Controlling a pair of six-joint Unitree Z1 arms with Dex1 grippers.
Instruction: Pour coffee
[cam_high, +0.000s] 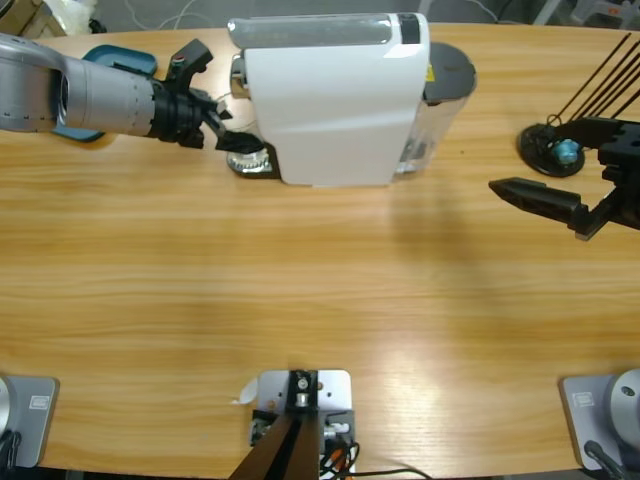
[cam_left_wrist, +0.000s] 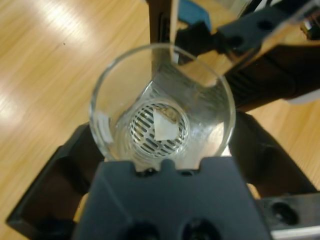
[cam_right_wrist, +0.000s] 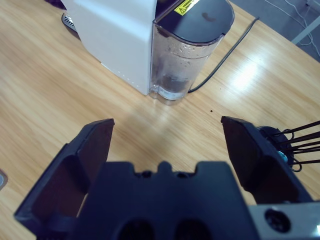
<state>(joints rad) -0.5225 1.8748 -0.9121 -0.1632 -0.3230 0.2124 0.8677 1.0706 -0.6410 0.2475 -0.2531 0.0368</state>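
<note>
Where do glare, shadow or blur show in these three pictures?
High view: a soft shadow lies on the wooden table in front of the white coffee machine. Left wrist view: bright glare streaks cross the wood at upper left, and the glass cup reflects light on its rim; the surroundings look blurred. Right wrist view: a glare patch sits on the wood right of the water tank.

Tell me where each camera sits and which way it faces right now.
High view: fixed above, looking down on the table, coffee machine and both arms.
Left wrist view: on the left arm, looking along the left tool into a clear glass on the drip grille.
Right wrist view: on the right arm, over the open right tool toward the water tank.
High and right wrist views share machine, tank and capsule rack.
</note>
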